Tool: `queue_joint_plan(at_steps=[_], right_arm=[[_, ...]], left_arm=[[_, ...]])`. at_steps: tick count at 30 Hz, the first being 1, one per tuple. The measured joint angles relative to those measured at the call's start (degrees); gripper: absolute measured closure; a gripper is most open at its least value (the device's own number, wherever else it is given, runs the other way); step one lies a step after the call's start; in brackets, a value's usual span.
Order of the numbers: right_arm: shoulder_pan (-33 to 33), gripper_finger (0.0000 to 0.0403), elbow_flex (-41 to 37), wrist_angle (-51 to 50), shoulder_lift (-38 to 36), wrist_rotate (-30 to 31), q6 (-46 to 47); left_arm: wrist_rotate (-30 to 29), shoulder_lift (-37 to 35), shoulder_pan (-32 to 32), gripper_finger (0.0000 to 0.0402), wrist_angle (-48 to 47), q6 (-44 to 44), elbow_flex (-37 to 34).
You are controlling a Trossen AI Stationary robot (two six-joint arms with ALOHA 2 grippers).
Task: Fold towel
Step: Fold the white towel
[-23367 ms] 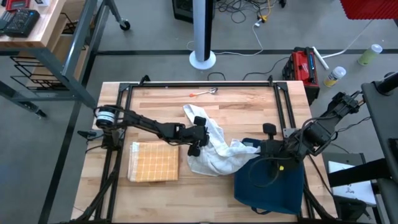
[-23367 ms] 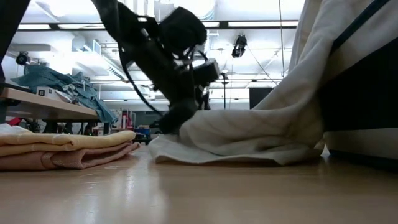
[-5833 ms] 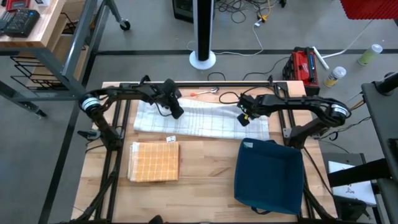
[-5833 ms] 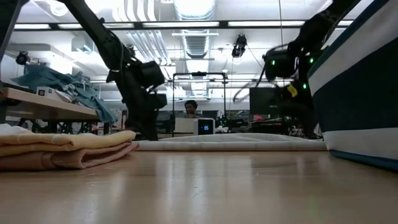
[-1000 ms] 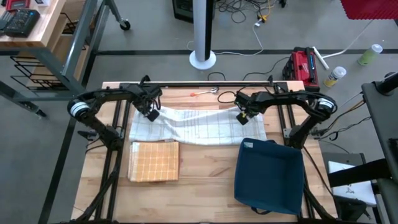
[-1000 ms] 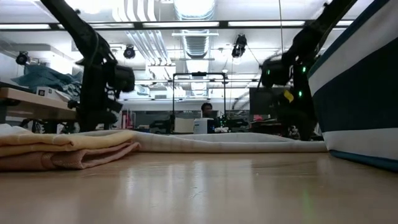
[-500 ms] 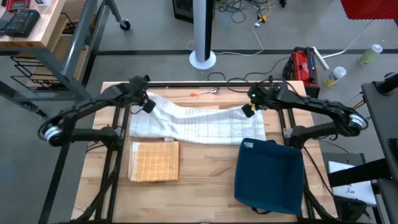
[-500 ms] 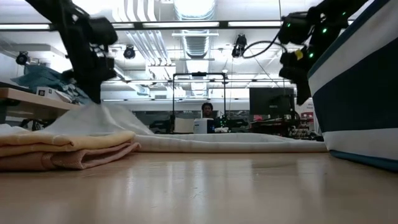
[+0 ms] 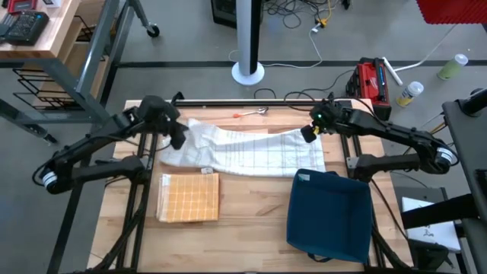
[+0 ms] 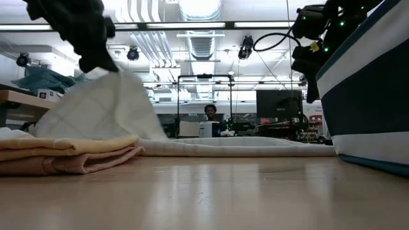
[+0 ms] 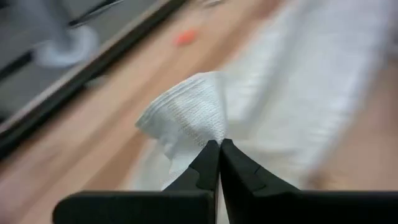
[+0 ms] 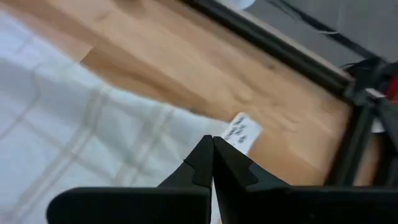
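Since a second ago the left far corner has come up off the wood; I've got the left pincer (image 9: pixel 176 134) clenched on one far corner of the white towel (image 9: pixel 243 152), and the low view shows that corner tented high above the tabletop (image 9: pixel 251 221); the right pincer (image 9: pixel 308 133) is clamped shut at the other far corner, right by the little tag (image 12: pixel 241 132), though I judge rather than see that cloth is pinched there; the towel's long axis runs straight from one pincer across to the other, so each arm owns the corner nearest it; from both pincers the rest of the cloth trails away toward the near edge and lies flat on the wood; that's the relation I care about: the free long edge sits on the near side, well apart from both grips, so I reckon the fold wants both corners carried together that way, level, to land on it; the folded yellow towel (image 9: pixel 188 197) and the blue bin (image 9: pixel 329 215) lie beyond that free edge.
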Motion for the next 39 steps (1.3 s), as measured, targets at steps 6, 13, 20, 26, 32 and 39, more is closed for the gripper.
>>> queue_joint_plan(at_steps=[6, 13, 20, 26, 32, 39], right_arm=[[1.45, 0.0403, -1.93, 0.15, 1.64, -7.26, -3.82], [2.79, 0.0403, -3.52, 3.46, 4.59, -7.97, -12.07], [4.16, 0.0403, -4.78, 19.55, 7.74, -12.88, -23.44], [4.16, 0.0381, -4.82, 18.85, 12.96, -12.83, -30.53], [4.16, 0.0314, -4.82, 18.73, 19.15, -12.77, -31.52], [4.16, 0.0247, -2.23, 22.05, 24.60, -12.33, -33.88]], left_arm=[[14.75, -4.99, -9.19, 0.0401, -0.24, -3.55, 0.00], [18.38, -7.72, -27.24, 0.0401, -1.24, -13.10, -0.15], [2.61, -5.62, -48.12, 0.0401, 0.62, -29.91, -1.84], [-10.72, -5.34, -64.26, 0.0401, 6.31, -39.30, -1.88], [-20.19, -3.57, -77.21, 0.0401, 7.18, -49.38, -1.87], [-20.23, 1.38, -82.68, 0.0401, 6.10, -57.46, -2.76]])
